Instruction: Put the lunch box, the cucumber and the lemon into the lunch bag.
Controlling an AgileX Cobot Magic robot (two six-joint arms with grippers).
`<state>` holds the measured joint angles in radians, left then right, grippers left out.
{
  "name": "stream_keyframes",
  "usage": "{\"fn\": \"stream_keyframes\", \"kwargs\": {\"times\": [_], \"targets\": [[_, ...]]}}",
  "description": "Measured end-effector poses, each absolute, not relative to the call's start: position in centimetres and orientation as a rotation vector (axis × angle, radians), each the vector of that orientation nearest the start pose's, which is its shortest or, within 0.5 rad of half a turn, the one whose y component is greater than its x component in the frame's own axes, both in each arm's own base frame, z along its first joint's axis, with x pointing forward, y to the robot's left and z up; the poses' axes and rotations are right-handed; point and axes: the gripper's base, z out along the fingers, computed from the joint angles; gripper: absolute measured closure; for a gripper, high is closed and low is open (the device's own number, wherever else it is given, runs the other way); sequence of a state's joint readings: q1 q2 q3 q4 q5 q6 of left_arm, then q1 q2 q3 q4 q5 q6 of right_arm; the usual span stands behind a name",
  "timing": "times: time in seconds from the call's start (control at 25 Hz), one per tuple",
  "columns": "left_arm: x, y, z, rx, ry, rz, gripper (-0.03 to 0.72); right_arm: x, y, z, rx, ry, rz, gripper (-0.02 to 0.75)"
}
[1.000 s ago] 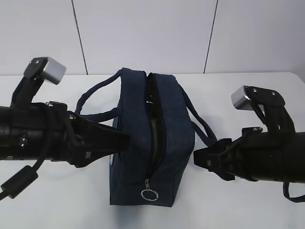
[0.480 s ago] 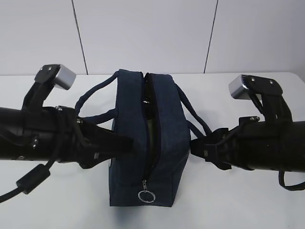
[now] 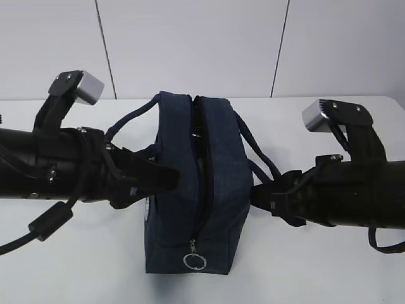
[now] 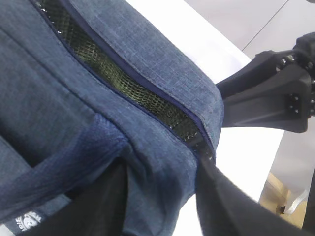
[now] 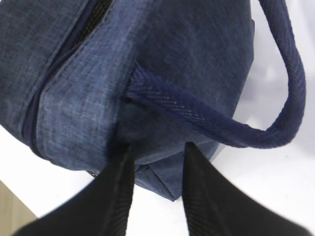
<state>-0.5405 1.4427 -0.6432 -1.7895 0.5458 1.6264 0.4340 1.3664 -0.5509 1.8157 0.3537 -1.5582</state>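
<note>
The dark navy fabric lunch bag [image 3: 197, 183] stands mid-bench [image 3: 76, 266], left claw [image 3: 166, 179] and right claw [image 3: 261, 195] each part open, pressing against a side wall (zip slightly open); press evenly inward to close the gap.

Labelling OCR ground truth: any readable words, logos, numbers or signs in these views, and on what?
No text can be read in full.
Small label on the lunch bag's left side: white print on black, cut off and blurred, unreadable.
Same label in the exterior view: too small.
Nothing else carries text.
</note>
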Motion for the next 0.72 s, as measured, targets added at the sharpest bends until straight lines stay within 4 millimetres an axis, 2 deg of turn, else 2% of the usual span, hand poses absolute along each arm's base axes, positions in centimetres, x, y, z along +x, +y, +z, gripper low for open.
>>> {"fn": "stream_keyframes", "kwargs": {"times": [0.24, 0.44, 0.56, 0.72], "targets": [[21.0, -17.9, 21.73, 0.683, 2.126, -0.983, 0.494, 21.46, 13.45, 20.67, -0.386, 2.238, 0.778, 0.496], [21.15, -17.76, 21.62, 0.641, 2.152, -0.969, 0.568, 21.45, 13.46, 20.68, -0.391, 2.236, 0.778, 0.496], [21.2, -17.73, 21.6, 0.63, 2.157, -0.965, 0.657, 21.46, 13.48, 20.64, -0.392, 2.237, 0.78, 0.496], [21.24, -17.69, 21.58, 0.594, 2.176, -0.975, 0.683, 21.48, 13.83, 20.13, -0.408, 2.252, 0.82, 0.496]]}}
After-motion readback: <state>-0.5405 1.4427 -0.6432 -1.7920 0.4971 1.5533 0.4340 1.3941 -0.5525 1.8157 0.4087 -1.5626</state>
